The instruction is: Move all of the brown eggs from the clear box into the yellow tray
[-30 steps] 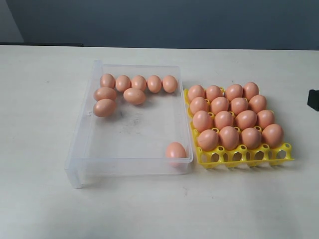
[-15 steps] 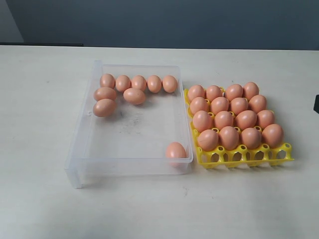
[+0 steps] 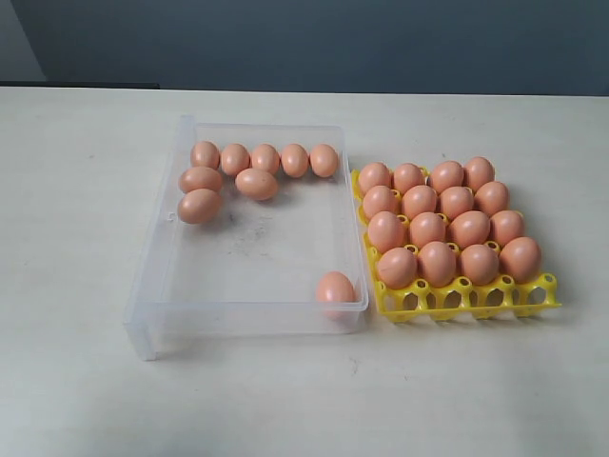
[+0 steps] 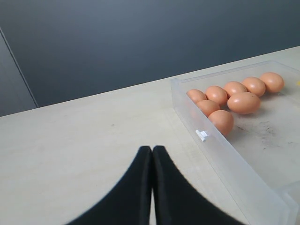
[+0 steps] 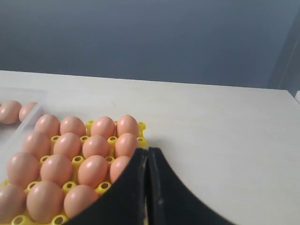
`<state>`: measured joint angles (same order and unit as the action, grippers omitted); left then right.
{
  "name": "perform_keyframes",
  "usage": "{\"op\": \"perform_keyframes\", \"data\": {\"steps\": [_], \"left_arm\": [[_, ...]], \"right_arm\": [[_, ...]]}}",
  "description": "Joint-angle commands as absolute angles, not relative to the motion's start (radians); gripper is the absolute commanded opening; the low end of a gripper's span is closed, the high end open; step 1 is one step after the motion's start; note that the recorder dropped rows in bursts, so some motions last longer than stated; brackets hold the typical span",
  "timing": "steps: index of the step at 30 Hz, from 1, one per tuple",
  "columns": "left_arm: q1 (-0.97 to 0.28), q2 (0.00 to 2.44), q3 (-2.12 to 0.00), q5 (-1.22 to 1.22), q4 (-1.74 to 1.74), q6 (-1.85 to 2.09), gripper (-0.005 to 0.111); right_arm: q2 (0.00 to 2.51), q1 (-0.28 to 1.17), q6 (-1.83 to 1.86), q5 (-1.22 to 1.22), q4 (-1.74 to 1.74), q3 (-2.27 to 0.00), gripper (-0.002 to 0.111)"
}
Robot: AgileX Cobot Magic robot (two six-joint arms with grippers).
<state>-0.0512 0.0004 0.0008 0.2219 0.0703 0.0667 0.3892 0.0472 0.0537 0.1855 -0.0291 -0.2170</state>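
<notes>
Several brown eggs [image 3: 257,183] lie along the far end of the clear box [image 3: 152,286], and one more egg [image 3: 335,288] rests in its near right corner. The yellow tray [image 3: 533,297] to the right holds several brown eggs [image 3: 428,228] in its cups. Neither gripper shows in the exterior view. In the left wrist view my left gripper [image 4: 152,150] is shut and empty over bare table beside the clear box [image 4: 225,164]. In the right wrist view my right gripper [image 5: 147,151] is shut and empty, by the yellow tray [image 5: 141,125] with its eggs [image 5: 96,145].
The box and tray stand side by side on a pale table [image 3: 76,171] with a dark wall behind. A small white clip [image 4: 202,135] sticks out of the box's wall.
A dark part of the right arm at the right edge of the exterior view has slid out of sight. Eggs, box and tray have not moved.
</notes>
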Motion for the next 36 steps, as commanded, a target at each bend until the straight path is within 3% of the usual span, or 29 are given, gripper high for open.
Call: {"op": "perform_keyframes", "data": {"steps": [1, 36], "left_arm": [[-0.052, 0.000, 0.000, 0.207, 0.070, 0.064, 0.000], [-0.052, 0.000, 0.000, 0.207, 0.070, 0.064, 0.000]], "right_arm": [[0.306, 0.003, 0.032, 0.197, -0.021, -0.168, -0.001], [0.006, -0.111, -0.023, 0.303, -0.031, 0.000, -0.001]]}}
